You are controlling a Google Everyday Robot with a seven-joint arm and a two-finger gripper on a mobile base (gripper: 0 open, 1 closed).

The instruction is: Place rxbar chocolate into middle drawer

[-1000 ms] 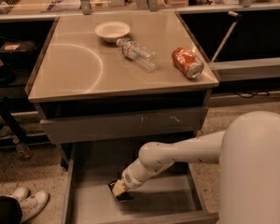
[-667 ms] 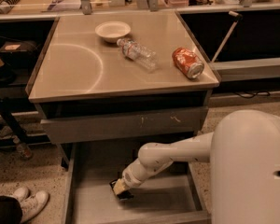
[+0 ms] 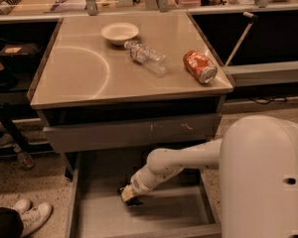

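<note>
Down in the open middle drawer, below the closed drawer with the pale scratches on its front, your hand sits low over the grey floor, near the left of centre. The white arm reaches to it from the robot's body at the right. A small dark shape lies right at the tip of the hand, touching it, and that is the rxbar chocolate, inside the drawer. Whether the hand is clamped on the bar or has let it go, you cannot tell.

Against the frame a second ago, the hand has hardly shifted: it is in nearly the same spot in the drawer, perhaps a touch higher. The body fills a little more of the right side than it did then.

Up on the surface nothing has moved. The pale bowl stands at the back, the clear plastic bottle lies on its side just beside it, and the orange soda can lies tipped over near the right edge. White sneakers show on the floor at lower left.
</note>
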